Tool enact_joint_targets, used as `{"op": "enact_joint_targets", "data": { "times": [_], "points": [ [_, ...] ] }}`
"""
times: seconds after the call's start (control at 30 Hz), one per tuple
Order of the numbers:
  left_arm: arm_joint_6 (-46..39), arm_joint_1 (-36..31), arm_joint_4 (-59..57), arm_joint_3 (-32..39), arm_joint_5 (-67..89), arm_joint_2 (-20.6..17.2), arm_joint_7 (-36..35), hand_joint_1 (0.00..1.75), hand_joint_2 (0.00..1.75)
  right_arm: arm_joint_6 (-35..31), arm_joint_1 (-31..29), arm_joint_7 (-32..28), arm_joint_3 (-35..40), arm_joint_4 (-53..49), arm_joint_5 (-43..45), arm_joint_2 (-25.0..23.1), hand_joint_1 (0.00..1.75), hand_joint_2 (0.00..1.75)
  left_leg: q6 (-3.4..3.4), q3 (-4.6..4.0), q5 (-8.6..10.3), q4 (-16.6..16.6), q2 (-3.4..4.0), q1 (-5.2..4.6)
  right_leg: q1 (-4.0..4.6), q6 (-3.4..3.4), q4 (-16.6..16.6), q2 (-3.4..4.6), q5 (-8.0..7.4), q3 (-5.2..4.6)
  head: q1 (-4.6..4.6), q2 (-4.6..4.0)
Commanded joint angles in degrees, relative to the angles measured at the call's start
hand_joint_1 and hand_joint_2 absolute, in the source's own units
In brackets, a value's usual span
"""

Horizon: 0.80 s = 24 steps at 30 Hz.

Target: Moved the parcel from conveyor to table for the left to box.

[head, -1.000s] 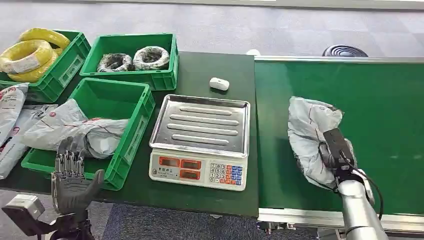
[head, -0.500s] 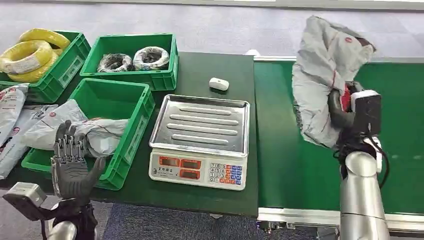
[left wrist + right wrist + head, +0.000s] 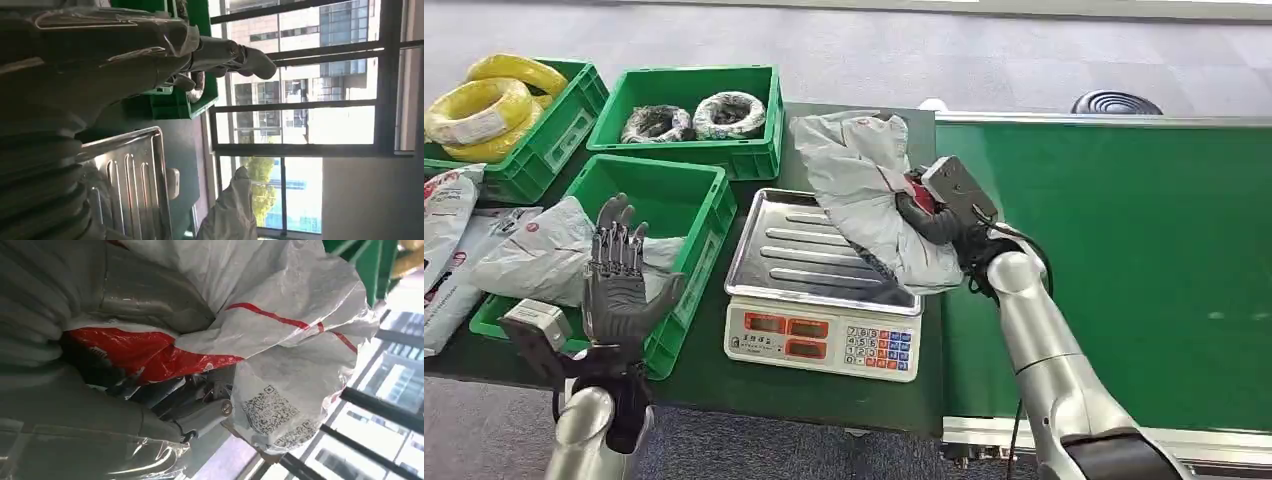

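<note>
My right hand [image 3: 929, 215] grips a grey plastic parcel [image 3: 861, 190] with red markings, holding it over the steel pan of the scale [image 3: 796, 250]; its lower end touches the pan's right side. In the right wrist view the crumpled parcel [image 3: 280, 340] with its printed code is wrapped around my fingers [image 3: 200, 412]. My left hand [image 3: 616, 280] is raised in front of the near green box [image 3: 709, 215], fingers spread and holding nothing. In the left wrist view my left hand [image 3: 100, 55] stands before the scale pan [image 3: 132, 175] and the parcel [image 3: 232, 210].
The green conveyor belt [image 3: 1124, 250] lies on the right. A grey parcel [image 3: 534, 255] lies in the near box. Far boxes hold wire coils [image 3: 689, 118] and yellow coils [image 3: 484, 100]. More parcels [image 3: 444, 240] lie at the left edge. The scale's keypad [image 3: 879, 350] faces me.
My right hand has swung the parcel up from the conveyor and leftward over the scale. My left hand has risen and moved toward the near box.
</note>
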State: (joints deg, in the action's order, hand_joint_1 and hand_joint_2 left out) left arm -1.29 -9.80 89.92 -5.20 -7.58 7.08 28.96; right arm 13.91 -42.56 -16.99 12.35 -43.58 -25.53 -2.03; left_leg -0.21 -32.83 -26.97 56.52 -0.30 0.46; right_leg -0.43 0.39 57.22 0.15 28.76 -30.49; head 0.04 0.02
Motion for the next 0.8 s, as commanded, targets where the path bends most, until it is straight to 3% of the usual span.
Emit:
{"op": "enact_joint_targets", "data": {
  "times": [0.03,0.23,0.37,0.57,0.8],
  "points": [
    [-2.0,-4.4,-6.5,-4.3,3.3,-1.4,-0.3,0.00,1.75,0.9,-8.3,-1.1,11.5,17.7,-4.1,-5.1,0.00,1.75,-0.02,0.00,0.04,0.0,0.28,-0.02,-0.01,-0.03,0.0,0.24,-0.10,-0.11,0.00,0.00],
    [-9.6,-8.0,-13.7,-9.0,13.9,-1.0,-2.4,0.00,1.75,-2.6,-5.4,-4.4,6.5,18.5,1.3,-5.1,0.00,1.75,-0.01,0.06,0.09,-0.1,-0.09,0.02,0.01,-0.02,-0.1,-0.13,-0.04,0.05,-0.02,0.00],
    [-12.5,-13.7,-17.2,-12.8,17.1,0.6,-0.4,0.00,1.75,2.8,-5.6,-6.3,2.2,16.0,7.6,-4.5,0.00,1.75,0.02,-0.13,0.09,0.1,-0.24,0.01,-0.01,0.01,0.0,-0.23,-0.02,-0.09,0.00,0.00],
    [-14.4,-20.6,-23.0,-18.4,25.5,0.9,-9.3,0.00,1.75,-1.1,-3.6,-6.2,-0.6,10.4,10.0,-2.2,0.00,1.75,0.00,-0.17,0.11,0.1,-0.29,0.00,-0.02,0.00,0.0,-0.27,-0.04,-0.10,0.00,0.00],
    [-12.2,-28.4,-37.2,-21.2,37.7,4.2,-16.7,0.00,1.75,-10.3,9.8,-7.7,-12.6,-14.0,15.8,1.8,0.00,1.75,0.03,-0.14,0.14,0.1,-0.54,0.04,0.01,0.02,-0.1,-0.52,-0.04,0.02,-0.02,0.00]
  ]
}}
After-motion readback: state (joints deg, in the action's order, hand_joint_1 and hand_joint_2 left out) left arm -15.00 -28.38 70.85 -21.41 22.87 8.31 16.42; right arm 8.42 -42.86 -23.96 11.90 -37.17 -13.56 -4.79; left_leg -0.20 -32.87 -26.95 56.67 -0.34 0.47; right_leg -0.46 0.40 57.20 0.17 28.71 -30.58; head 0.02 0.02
